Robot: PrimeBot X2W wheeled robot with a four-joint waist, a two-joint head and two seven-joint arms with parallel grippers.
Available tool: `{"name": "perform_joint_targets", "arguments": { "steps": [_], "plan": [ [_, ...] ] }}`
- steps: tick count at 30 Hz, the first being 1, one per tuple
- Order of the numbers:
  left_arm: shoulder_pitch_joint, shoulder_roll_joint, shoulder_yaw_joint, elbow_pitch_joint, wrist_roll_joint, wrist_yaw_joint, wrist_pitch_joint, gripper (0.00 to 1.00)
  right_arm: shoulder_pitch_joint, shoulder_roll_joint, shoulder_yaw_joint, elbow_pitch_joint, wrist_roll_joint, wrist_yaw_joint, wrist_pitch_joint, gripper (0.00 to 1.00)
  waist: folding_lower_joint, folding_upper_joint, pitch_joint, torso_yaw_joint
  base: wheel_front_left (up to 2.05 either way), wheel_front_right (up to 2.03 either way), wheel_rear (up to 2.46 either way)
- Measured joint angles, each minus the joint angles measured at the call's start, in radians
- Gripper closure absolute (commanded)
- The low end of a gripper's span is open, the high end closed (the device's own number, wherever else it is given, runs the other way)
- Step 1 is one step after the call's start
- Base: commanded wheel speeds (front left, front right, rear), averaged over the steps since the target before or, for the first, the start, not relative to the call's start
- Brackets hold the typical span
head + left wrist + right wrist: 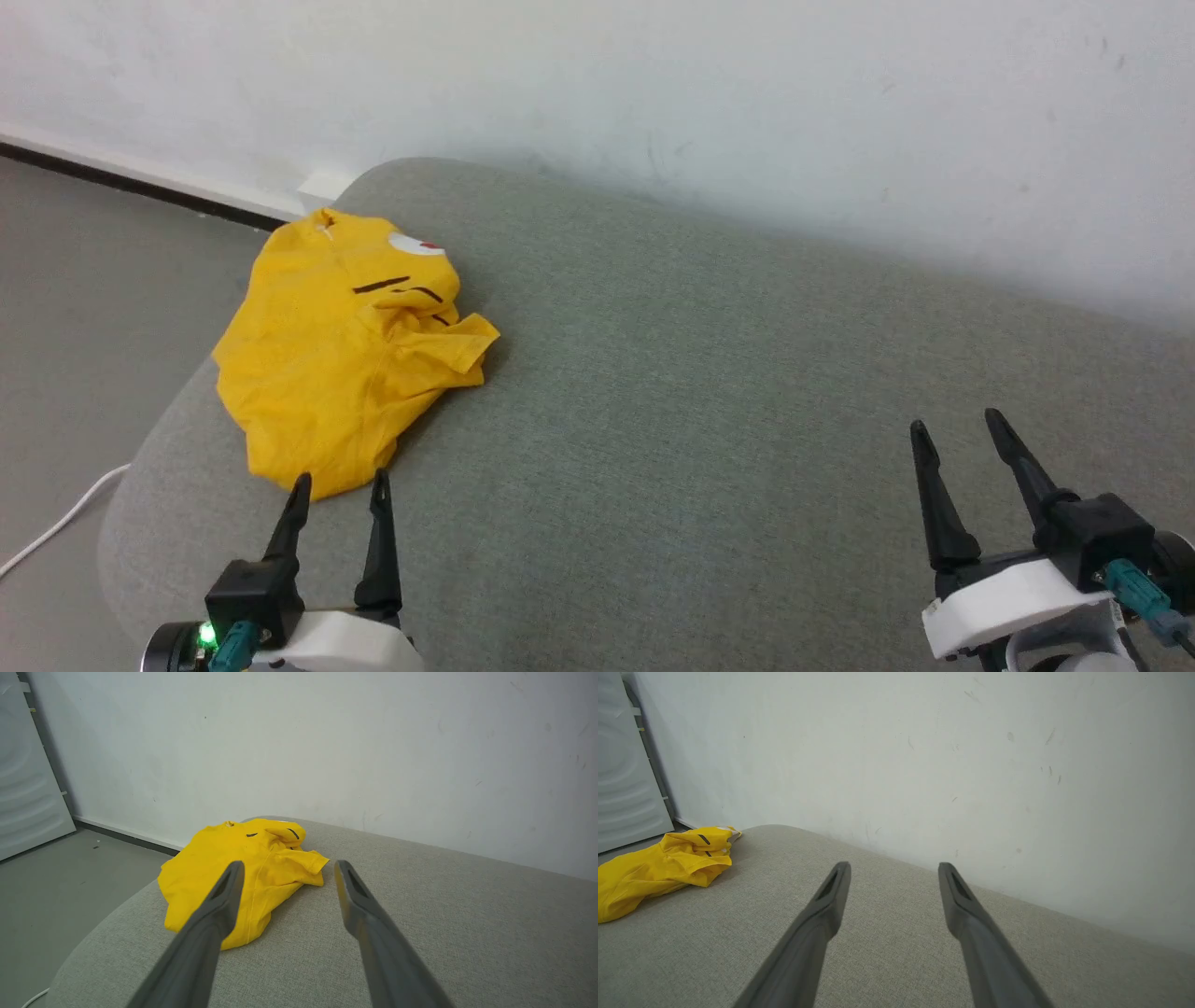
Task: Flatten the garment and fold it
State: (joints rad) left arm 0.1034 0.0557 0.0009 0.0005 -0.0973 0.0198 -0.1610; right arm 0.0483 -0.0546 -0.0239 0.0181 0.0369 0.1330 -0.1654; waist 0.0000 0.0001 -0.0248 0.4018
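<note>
Grey-green woven upholstered cushion [700, 392] was seen set against a scuffed white wall [653, 93]. The bright yellow, thin, crumpled T-shirt garment [327, 373] was found bunched on the cushion's left end, partly draped over the rounded edge. Its long axis was judged to run roughly 6 to 12 o'clock in the head view, with black line marks and a white-and-red patch at the 12 o'clock end. The left gripper [341, 474] was seen spread wide and empty, with the garment's near hem just past its tips at 12 o'clock. The right gripper [956, 419] was likewise spread and empty, well apart, with the garment at about 10 o'clock. The left arm was judged nearer, so a short forward reach was expected.
</note>
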Motion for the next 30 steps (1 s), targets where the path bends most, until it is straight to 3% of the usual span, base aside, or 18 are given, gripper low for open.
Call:
{"name": "perform_joint_targets", "arguments": {
  "steps": [12, 30],
  "plan": [
    [0.020, 0.000, -0.004, 0.002, -0.018, 0.009, -0.026, 0.00, 0.000, 0.000, 0.027, 0.024, 0.003, 0.000, -0.013, 0.00, 0.0000, 0.0000, -0.006, 0.101, 0.00, 0.00, 0.00],
    [0.039, 0.000, -0.010, 0.005, -0.040, 0.023, -0.068, 0.00, 0.004, 0.001, 0.037, 0.032, 0.009, 0.000, -0.042, 0.00, 0.0000, 0.0000, -0.005, 0.200, 0.00, 0.00, 0.00]
  ]
}}
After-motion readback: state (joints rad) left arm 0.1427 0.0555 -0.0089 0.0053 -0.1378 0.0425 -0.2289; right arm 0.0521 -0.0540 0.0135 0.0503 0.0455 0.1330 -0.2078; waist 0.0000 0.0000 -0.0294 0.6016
